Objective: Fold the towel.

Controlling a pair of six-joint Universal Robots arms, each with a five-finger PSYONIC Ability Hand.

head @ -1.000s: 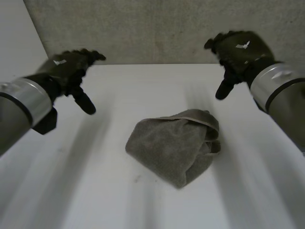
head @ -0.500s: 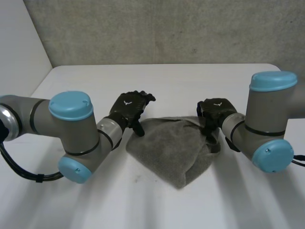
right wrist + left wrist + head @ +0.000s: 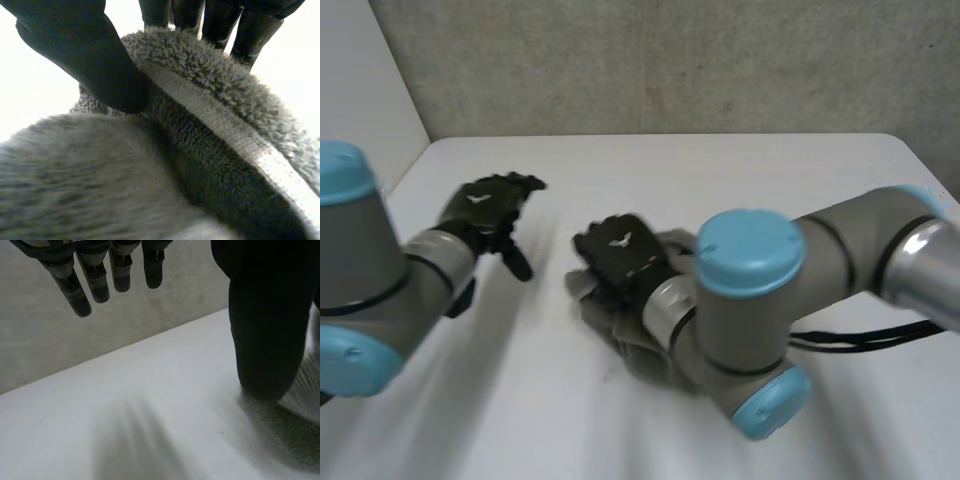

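Observation:
The grey towel (image 3: 603, 312) lies bunched in the middle of the white table, largely covered by my right arm, which reaches across it. My right hand (image 3: 621, 254) rests on the towel's left part. In the right wrist view the thumb (image 3: 95, 55) and the fingers (image 3: 220, 25) pinch a fold of the towel (image 3: 200, 165) along its flat hemmed band. My left hand (image 3: 485, 206) hovers over bare table to the left of the towel, apart from it. Its fingers (image 3: 100, 280) are straight and spread from the thumb (image 3: 265, 325), holding nothing.
The white table (image 3: 740, 165) runs back to a grey wall (image 3: 670, 60). A pale side wall (image 3: 365, 90) closes the left. Bare tabletop (image 3: 150, 415) lies under my left hand's fingers.
My right hand has shut on the towel's edge and swung left across it, its arm now over the cloth. My left hand has drawn back to the left, off the towel.

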